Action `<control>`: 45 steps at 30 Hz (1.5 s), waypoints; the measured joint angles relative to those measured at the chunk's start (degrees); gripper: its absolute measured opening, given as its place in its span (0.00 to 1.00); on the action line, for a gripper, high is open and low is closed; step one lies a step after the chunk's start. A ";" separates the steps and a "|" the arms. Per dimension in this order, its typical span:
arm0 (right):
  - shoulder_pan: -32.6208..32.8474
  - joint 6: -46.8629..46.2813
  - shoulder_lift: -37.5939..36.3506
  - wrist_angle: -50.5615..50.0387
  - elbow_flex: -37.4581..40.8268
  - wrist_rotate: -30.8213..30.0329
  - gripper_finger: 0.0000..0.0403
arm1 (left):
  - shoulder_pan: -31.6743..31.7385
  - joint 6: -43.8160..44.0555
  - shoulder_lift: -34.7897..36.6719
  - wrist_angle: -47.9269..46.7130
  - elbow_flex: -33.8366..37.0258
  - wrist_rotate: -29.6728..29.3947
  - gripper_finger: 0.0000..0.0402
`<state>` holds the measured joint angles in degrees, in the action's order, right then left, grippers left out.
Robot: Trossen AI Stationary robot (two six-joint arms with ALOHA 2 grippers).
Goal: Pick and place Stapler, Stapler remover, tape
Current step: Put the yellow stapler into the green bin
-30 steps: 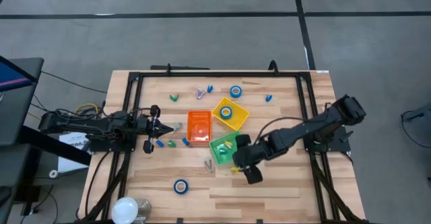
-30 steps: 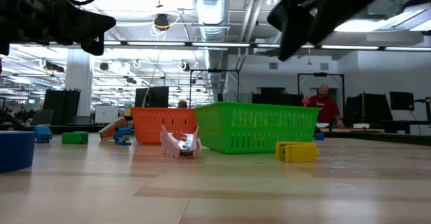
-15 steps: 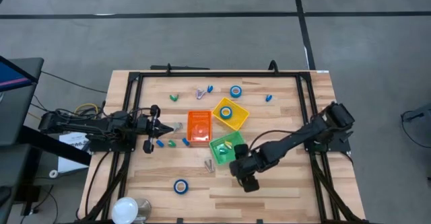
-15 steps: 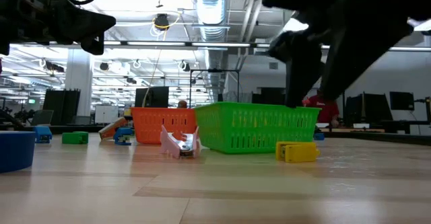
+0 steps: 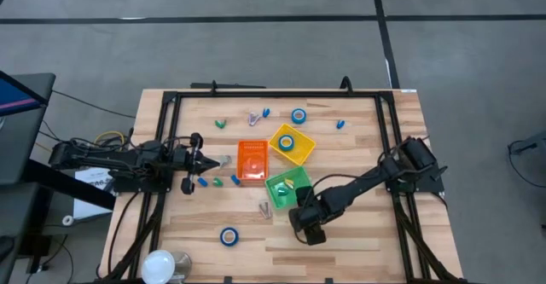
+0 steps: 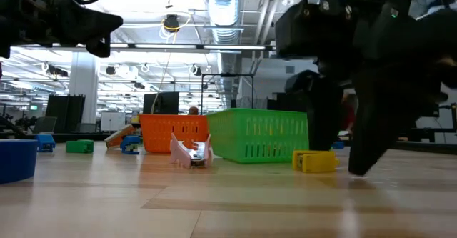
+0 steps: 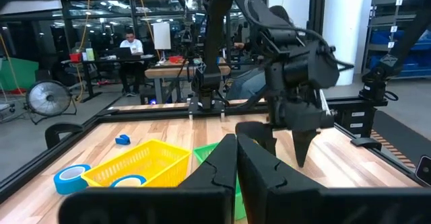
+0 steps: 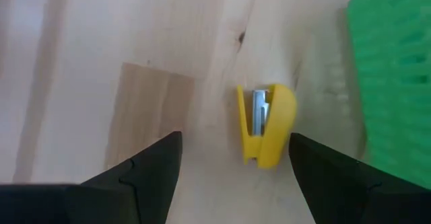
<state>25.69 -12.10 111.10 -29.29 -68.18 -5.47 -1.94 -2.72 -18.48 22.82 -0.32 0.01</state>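
Observation:
A yellow stapler [image 8: 266, 125] lies on its side on the wooden table, just off the green bin's [image 5: 287, 188] near corner; it also shows in the low view [image 6: 315, 161]. My right gripper [image 8: 236, 138] points steeply down over it, open, one finger on each side and neither touching it. In the high view this gripper [image 5: 305, 226] hides the stapler. A blue tape roll [image 5: 229, 235] lies near the front edge, another [image 5: 299, 115] at the back. A pinkish stapler remover [image 6: 191, 152] lies by the orange bin [image 5: 252, 160]. My left gripper [image 7: 236, 158] waits shut and level at the left [image 5: 205, 159].
A yellow bin [image 5: 291, 143] holding a tape roll stands behind the green one. Small blue and green staplers lie around the orange bin and at the back. A white round lamp [image 5: 158, 267] sits at the near left corner. Black rails [image 5: 392, 147] frame the table.
My right gripper has come down toward the table and a little toward its near edge, tipping steeper, until its fingers stand on either side of the yellow stapler. Its fingers have stayed open. The stapler has not moved.

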 joint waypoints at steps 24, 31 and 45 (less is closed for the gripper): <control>-0.44 0.00 0.03 0.03 0.00 -0.60 0.28 | 0.00 0.01 0.00 0.48 0.00 0.00 0.01; -0.39 0.00 -0.01 0.03 0.00 -0.57 0.20 | 0.01 -0.01 0.00 0.60 0.00 0.00 0.01; -0.13 0.02 -3.18 -1.50 -5.54 -0.53 0.19 | 0.00 0.00 0.00 0.88 0.00 0.00 0.01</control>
<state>25.57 -12.07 107.92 -30.79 -73.72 -6.00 -1.95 -2.71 -18.48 23.70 -0.32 0.01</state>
